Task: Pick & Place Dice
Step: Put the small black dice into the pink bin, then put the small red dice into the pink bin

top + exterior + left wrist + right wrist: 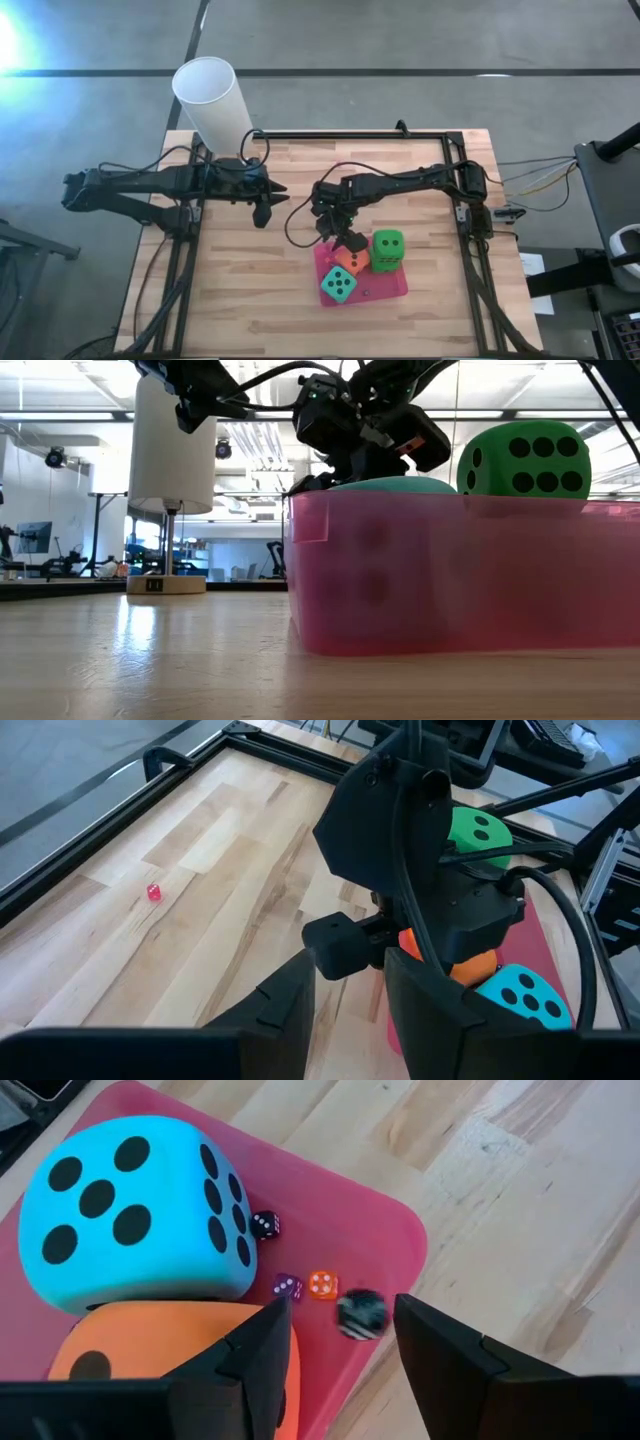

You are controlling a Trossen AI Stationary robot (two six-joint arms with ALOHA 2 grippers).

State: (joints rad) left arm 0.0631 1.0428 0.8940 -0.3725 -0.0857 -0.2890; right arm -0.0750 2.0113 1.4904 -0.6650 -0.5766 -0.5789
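1. The right gripper (340, 1302) is nearest in its wrist view. It hangs low over the pink tray (392, 288) with its fingers spread and nothing pinched.
2. Below the gap a small dark die (360, 1312) is seen at the tray's edge, its faces unreadable. It may be loose or rolling. If so, it could be carried over the rim onto the table.
3. At 9 o'clock of that die lie a small orange die (322, 1284) and a small purple die (287, 1287), just beside each other. A small black die (264, 1225) touches the teal die (130, 1215). A closing grasp could take two at once or flick one away.
4. In the high view the teal die sits at 7 o'clock in the tray, the orange die (352, 262) near the middle and the green die (388, 246) at 2 o'clock. The tray is crowded, so a lowered finger could be landed on the orange die and the tray shoved.
5. The green die stands above the tray wall in the low view. It could be toppled out by a nudge.
6. The left gripper (265, 208) waits at 9 o'clock of the right one, fingers parted and empty. The arms are near, so a swing could bring contact.
7. A tiny pink die (153, 892) lies alone on the table (250, 300), well apart from the tray, and could be overlooked.
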